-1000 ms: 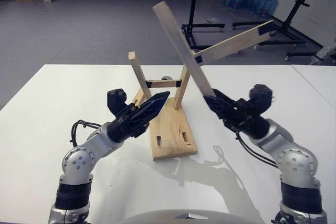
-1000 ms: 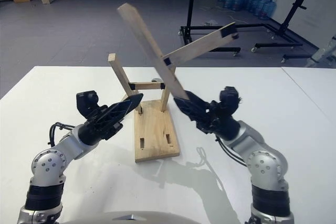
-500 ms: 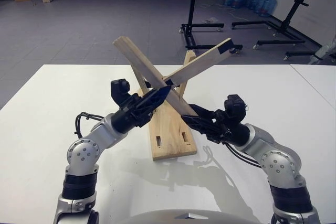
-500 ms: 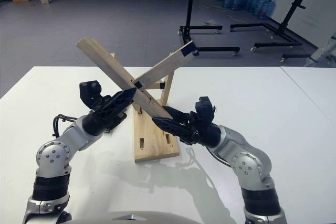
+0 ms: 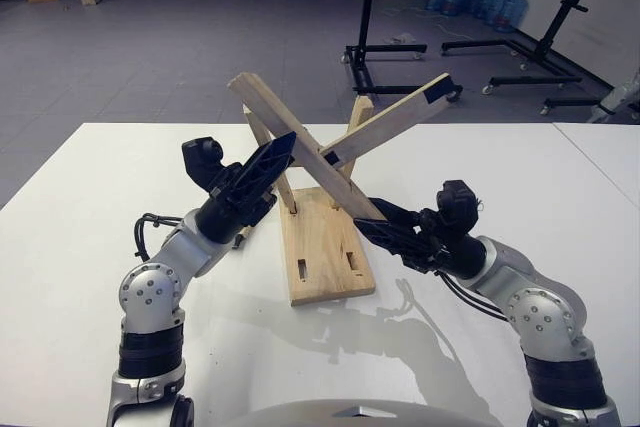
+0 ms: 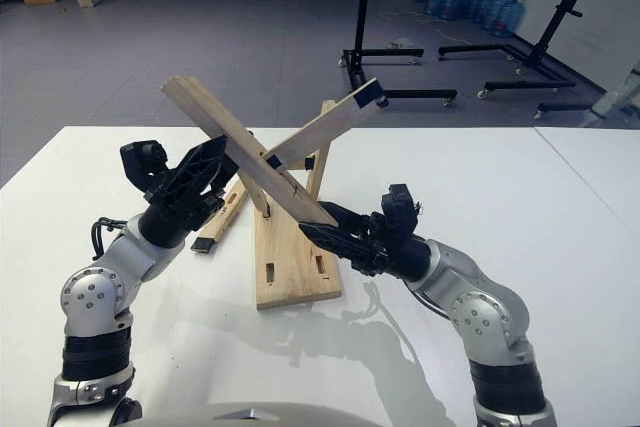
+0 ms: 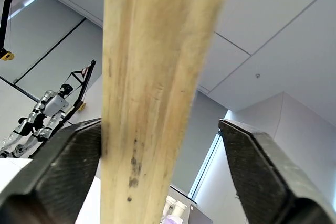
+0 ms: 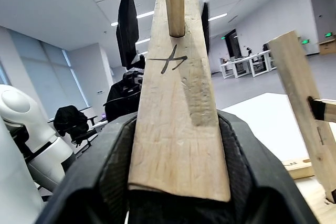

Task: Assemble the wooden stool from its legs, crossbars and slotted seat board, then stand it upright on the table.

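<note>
Nearest, the right gripper (image 5: 378, 219) pinches the lower end of a pale, flat wooden leg (image 8: 178, 129), which slants up and away over the white table (image 5: 80, 207). Partway up, a long wooden crossbar with black-taped ends (image 5: 395, 119) branches off to the right. This held piece hangs in the air and is not seated in anything. Below it lies the light rectangular slotted seat board (image 5: 325, 252), flat on the table, its two near slots empty. A little farther out, the left gripper (image 5: 272, 157) sits higher on the same leg with its fingers spread; the wrist view shows a clear gap on one side, so it brackets the leg rather than clamps it. Beside the board, under the left arm, a short wooden bar with a black end (image 6: 225, 212) lies loose. At the board's far end two legs (image 6: 319, 175) stand in their slots, joined by a short crossbar. I judge the stool roughly half built: the near legs have yet to be seated, and then it must be turned upright.
</note>
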